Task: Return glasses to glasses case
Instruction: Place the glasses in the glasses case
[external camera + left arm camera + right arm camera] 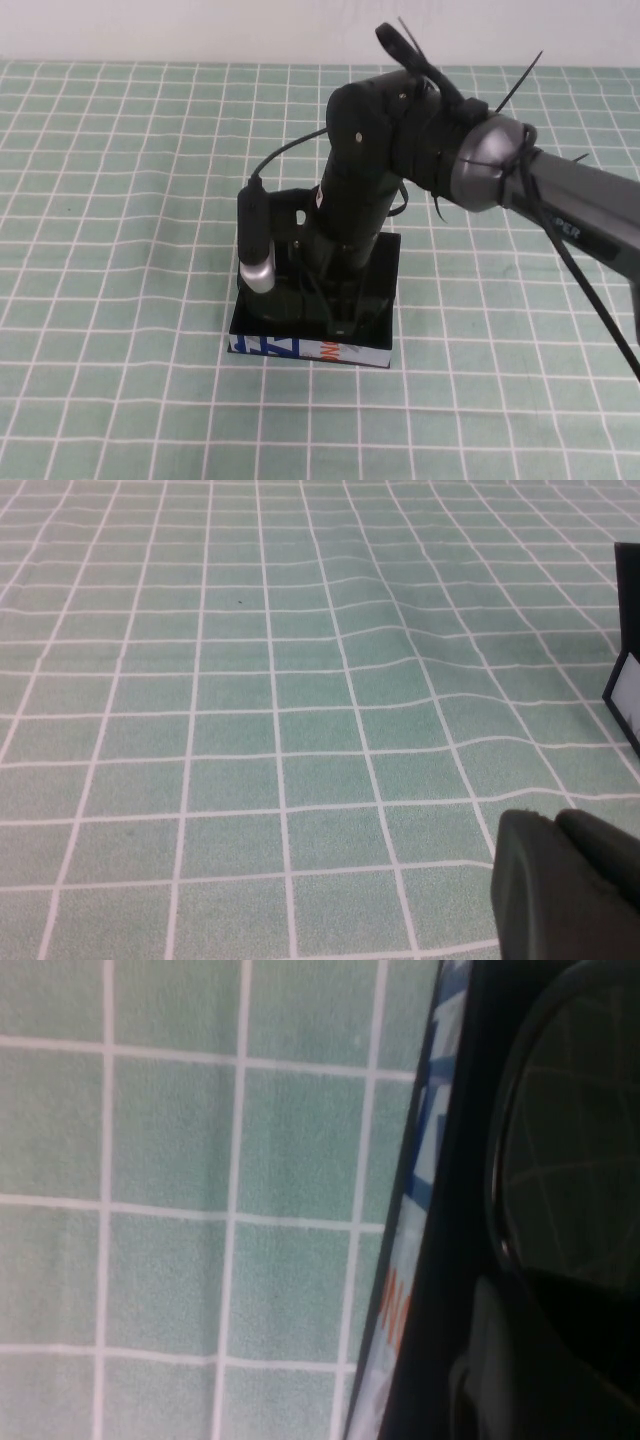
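Note:
The glasses case (310, 350) is a black box with a white front side printed in blue and orange, lying mid-table; that printed side also shows in the right wrist view (410, 1190). My right gripper (320, 305) reaches down into the case, hidden under its own arm. In the right wrist view a black-rimmed lens of the glasses (570, 1140) sits just inside the case's rim, close to the right gripper (520, 1380). My left gripper (565, 890) is shut and empty, well above bare cloth, out of the high view. An edge of the case (628, 680) shows in the left wrist view.
A green checked cloth (120, 200) covers the whole table. The right arm (560, 200) stretches in from the right, with loose black cable ties sticking out. A silver-tipped wrist camera (258, 250) hangs over the case's left end.

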